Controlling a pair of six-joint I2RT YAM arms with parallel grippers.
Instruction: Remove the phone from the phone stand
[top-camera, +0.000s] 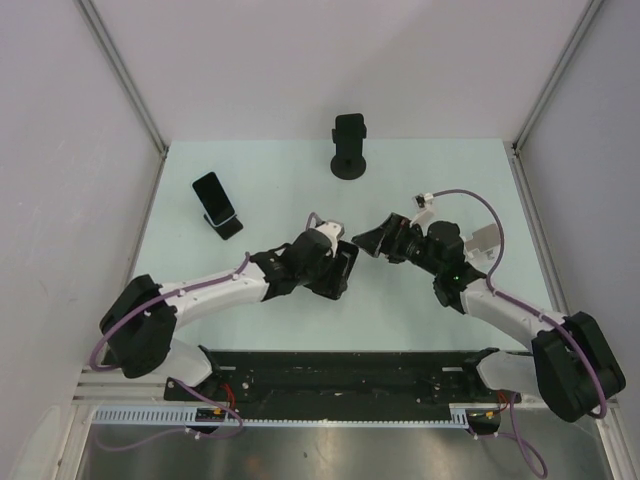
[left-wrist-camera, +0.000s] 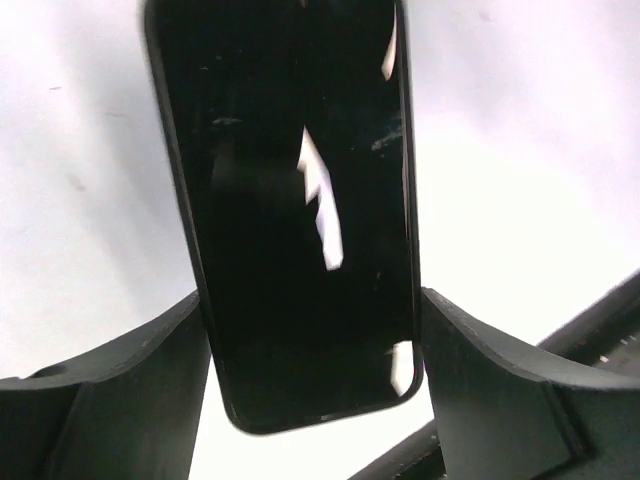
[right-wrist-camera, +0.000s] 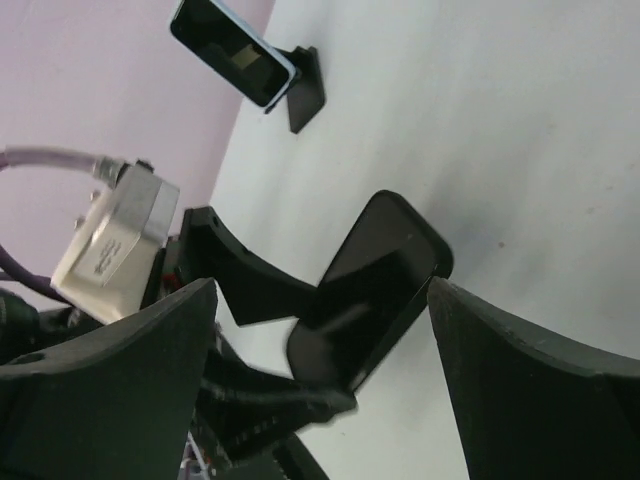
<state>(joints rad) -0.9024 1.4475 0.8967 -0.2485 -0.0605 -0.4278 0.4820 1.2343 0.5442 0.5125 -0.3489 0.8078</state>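
Phone (left-wrist-camera: 300, 220) is clamped in the left gripper (top-camera: 343, 270). One finger (left-wrist-camera: 120, 390) presses each long edge near the phone's lower end, and most of the body sticks out past the fingertips. Screen is dark w/ a few bright reflections and faces the left wrist cam. Phone is held approx mid-table over the table (top-camera: 260, 170), resting on neither stand. From the right wrist cam it looks tilted, w/ one rounded corner low toward the surface; can't tell if it touches.

Right gripper (top-camera: 368, 241) has its fingers spread wide and holds nothing. It points toward the left gripper, tips just beside it, and is apart from the phone.

Black stand (top-camera: 349, 150) is upright at the far middle of the table, beyond both grippers and well apart from the phone.

Second phone (top-camera: 211, 192), w/ a light-edged case and dark screen, leans tilted back on a small stand (top-camera: 228, 226) on the left side of the table. It's well apart from the left gripper and also shows at the top of the right wrist view
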